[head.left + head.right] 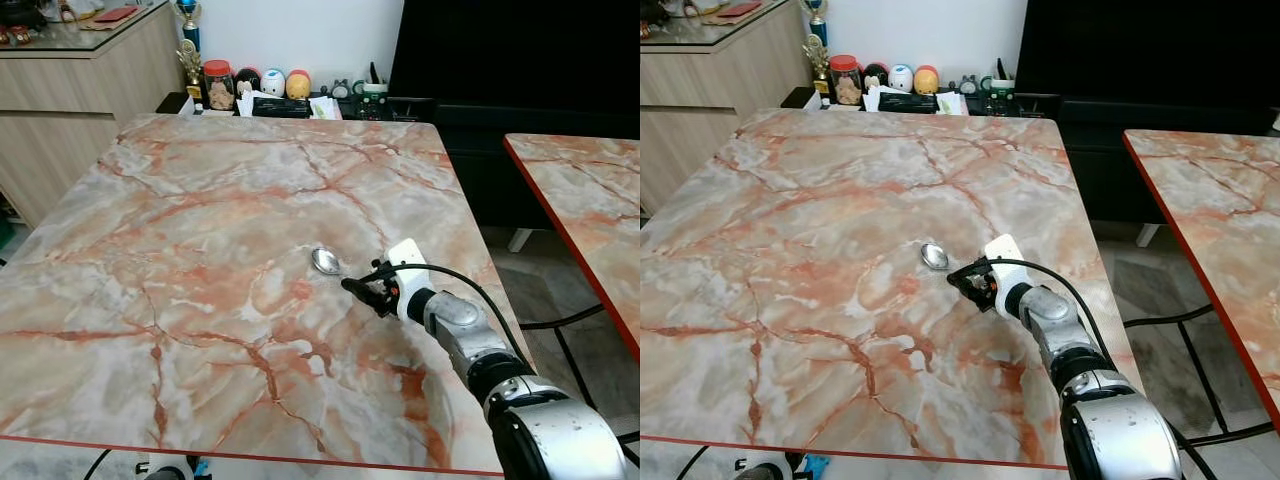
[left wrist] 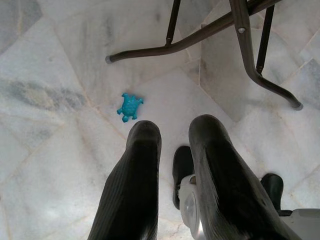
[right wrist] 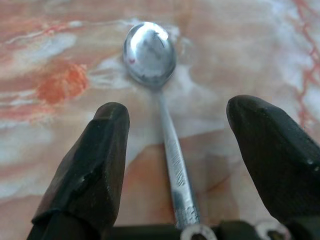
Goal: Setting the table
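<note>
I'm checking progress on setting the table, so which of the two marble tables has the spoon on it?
The big marble table directly before the robot, not the red-edged one off to its right. The spoon lies there between the right tool's open fingers.

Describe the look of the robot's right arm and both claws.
The right arm is jointed silver metal with black bands, a white block at the wrist and a thin black cable looping along it. The right claw has two smooth, tapered black fingers, and the left claw has two long, ribbed, round-tipped black fingers.

Right hand (image 1: 962, 279) beside spoon (image 1: 934, 256)
</note>
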You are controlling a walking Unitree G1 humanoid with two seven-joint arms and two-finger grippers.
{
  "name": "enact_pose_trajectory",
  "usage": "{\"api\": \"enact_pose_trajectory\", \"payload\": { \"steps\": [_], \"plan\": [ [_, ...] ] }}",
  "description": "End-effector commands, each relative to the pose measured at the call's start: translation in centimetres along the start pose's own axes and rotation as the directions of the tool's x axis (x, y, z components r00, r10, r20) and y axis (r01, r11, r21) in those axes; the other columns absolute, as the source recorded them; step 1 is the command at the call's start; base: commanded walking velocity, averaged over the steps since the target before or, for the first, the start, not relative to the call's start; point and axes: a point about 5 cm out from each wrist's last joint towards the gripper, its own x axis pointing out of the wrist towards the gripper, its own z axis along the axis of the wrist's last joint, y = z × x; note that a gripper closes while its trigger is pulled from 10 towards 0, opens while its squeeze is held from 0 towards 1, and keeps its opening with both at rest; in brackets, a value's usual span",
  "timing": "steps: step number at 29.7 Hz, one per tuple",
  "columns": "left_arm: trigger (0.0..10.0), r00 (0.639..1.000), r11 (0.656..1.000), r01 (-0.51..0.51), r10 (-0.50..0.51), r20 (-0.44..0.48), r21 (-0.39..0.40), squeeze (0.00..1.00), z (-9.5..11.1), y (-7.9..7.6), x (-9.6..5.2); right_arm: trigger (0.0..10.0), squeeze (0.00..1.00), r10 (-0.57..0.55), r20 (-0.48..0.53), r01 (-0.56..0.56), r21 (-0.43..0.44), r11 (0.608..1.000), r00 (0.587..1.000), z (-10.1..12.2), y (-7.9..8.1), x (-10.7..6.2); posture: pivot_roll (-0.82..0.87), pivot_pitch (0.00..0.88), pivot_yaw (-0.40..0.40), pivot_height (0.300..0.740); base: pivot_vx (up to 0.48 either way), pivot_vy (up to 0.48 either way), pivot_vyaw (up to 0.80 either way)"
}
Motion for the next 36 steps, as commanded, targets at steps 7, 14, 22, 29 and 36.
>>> {"api": "enact_pose_trajectory", "payload": {
  "steps": [7, 14, 22, 29, 36],
  "plan": [
    [10.0, 1.0, 1.0, -0.013, 0.013, -0.005, -0.017, 0.0, -0.4, 0.1, -0.1, 10.0, 0.0, -0.007, -0.027, 0.008, 0.019, 1.0, 1.0, -1.4, 0.3, -0.3, 0.14, 0.0, -0.057, 0.74, 0.0, 0.0, 0.0],
    [10.0, 1.0, 1.0, -0.014, 0.014, -0.007, -0.02, 0.0, -0.6, 0.1, -0.2, 10.0, 0.0, 0.001, -0.035, 0.0, 0.031, 1.0, 0.999, -1.7, 0.5, -0.3, 0.15, 0.0, -0.059, 0.74, 0.0, 0.0, 0.0],
    [10.0, 1.0, 1.0, -0.013, 0.013, -0.01, -0.021, 0.0, -0.6, 0.1, -0.2, 3.5, 0.0, 0.011, -0.04, -0.009, 0.043, 0.999, 0.999, -2.0, 0.6, -0.4, 0.15, 0.0, -0.058, 0.74, 0.0, 0.0, 0.0],
    [10.0, 1.0, 1.0, -0.008, 0.008, -0.014, -0.019, 0.0, -0.7, 0.1, -0.2, 0.3, 0.0, 0.012, -0.037, -0.01, 0.046, 0.999, 0.999, -2.1, 0.6, -0.4, 0.15, 0.0, -0.057, 0.74, 0.0, 0.0, 0.0],
    [10.0, 1.0, 1.0, -0.006, 0.006, -0.014, -0.021, 0.0, -0.7, 0.0, -0.2, 0.0, 0.0, 0.012, -0.042, -0.01, 0.047, 0.999, 0.999, -2.2, 0.7, -0.4, 0.15, 0.0, -0.057, 0.74, 0.0, 0.0, 0.0]
  ]
}}
